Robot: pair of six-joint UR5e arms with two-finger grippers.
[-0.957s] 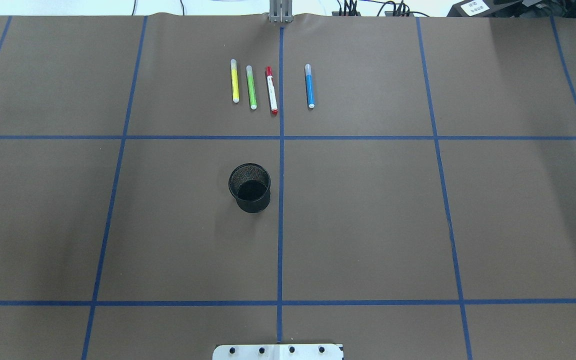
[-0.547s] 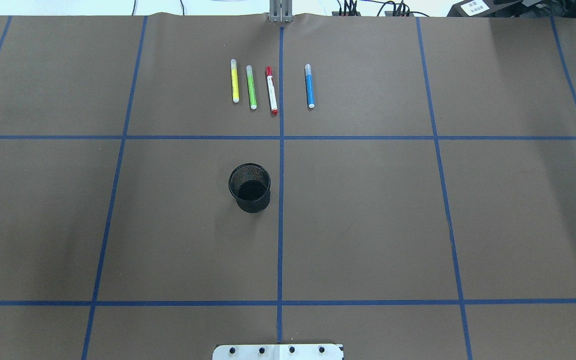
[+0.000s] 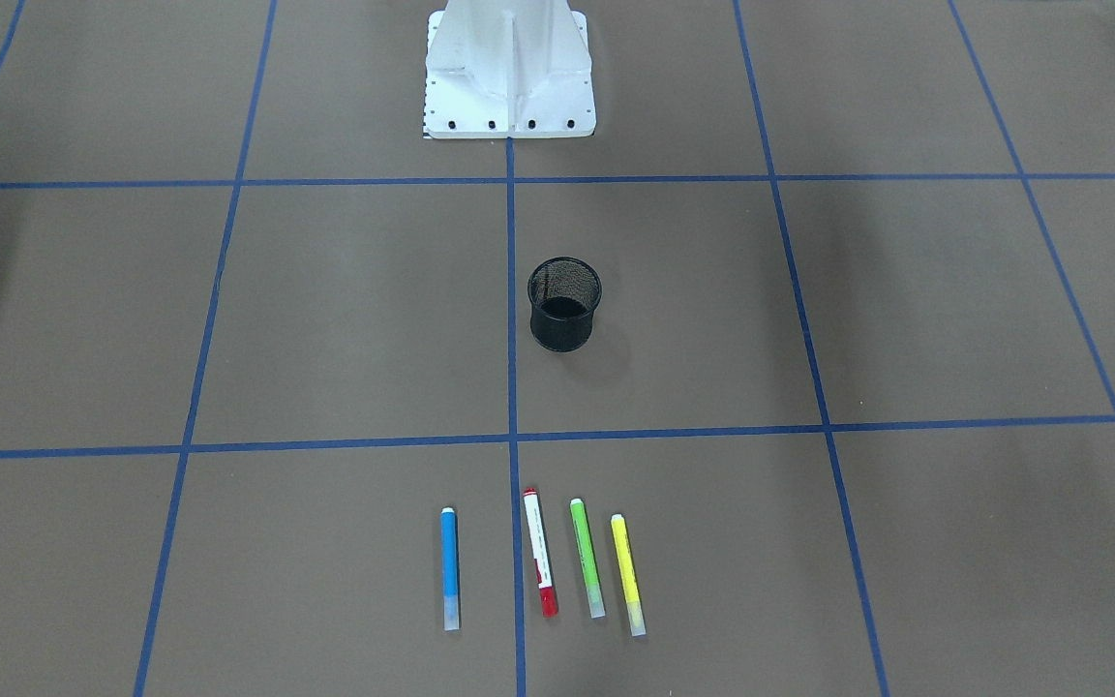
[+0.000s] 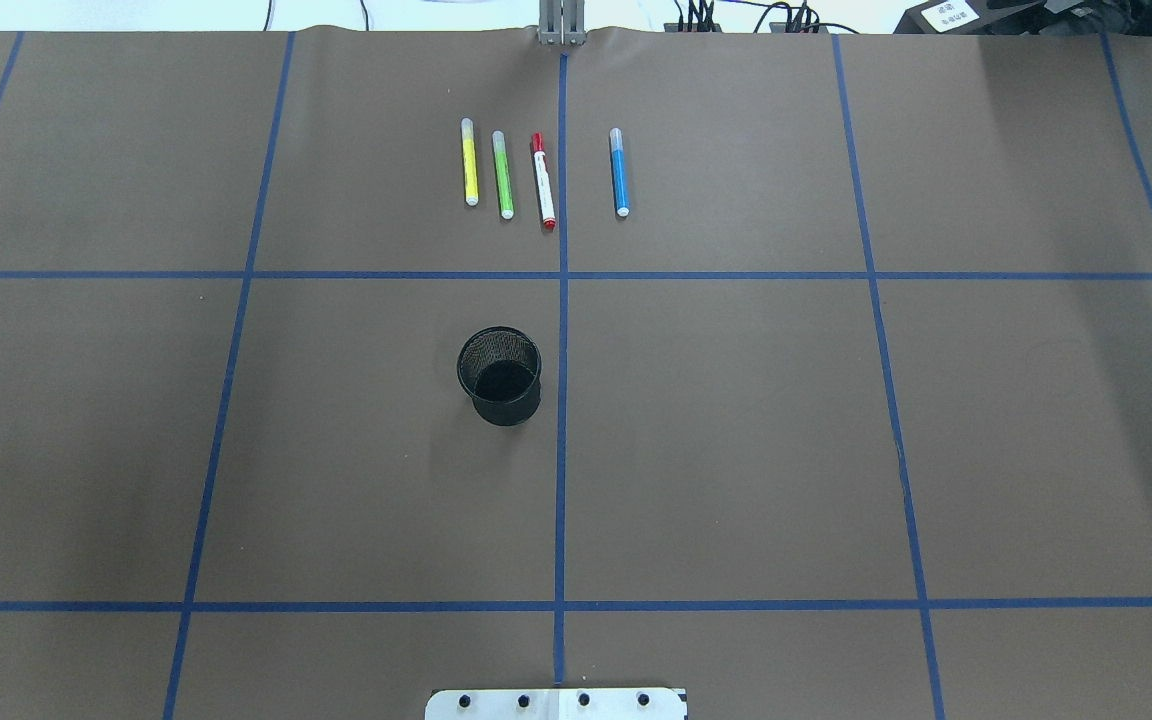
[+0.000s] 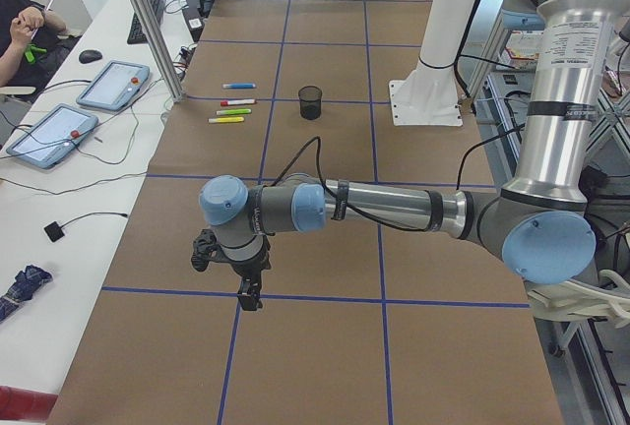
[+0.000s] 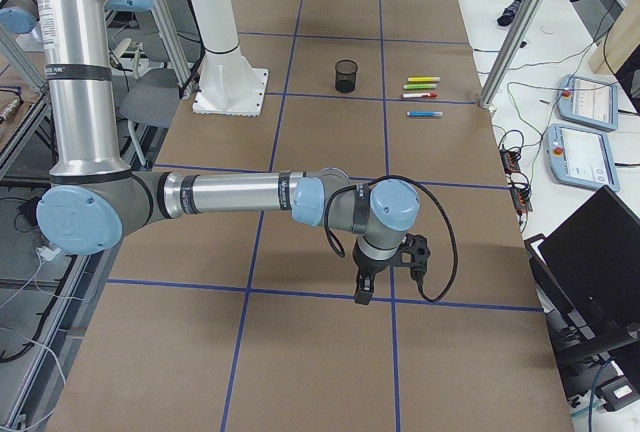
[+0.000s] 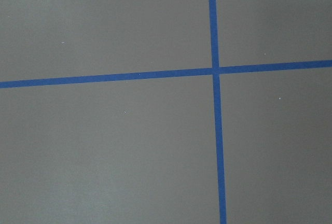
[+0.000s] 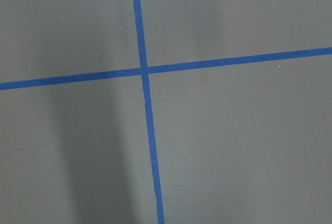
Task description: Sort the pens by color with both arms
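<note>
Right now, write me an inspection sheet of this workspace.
Surface: brown table, blue tape grid.
Job's things: yellow pen, green pen, red-capped pen and blue pen lie parallel in a row, none touching.
Clutter: black mesh cup upright, apart from the pens.
Hands: left hand and right hand hang over opposite table ends, away from pens; both empty, whether open or closed cannot be told.
Cables: black cable loops at each wrist.
Surroundings: tablets, seated person beside the table.

Beside the white stand [image 3: 509, 68], the silver left arm [image 5: 394, 209] and right arm [image 6: 230, 195] have light blue caps [image 5: 544, 245] and black cables [image 5: 291, 156].
</note>
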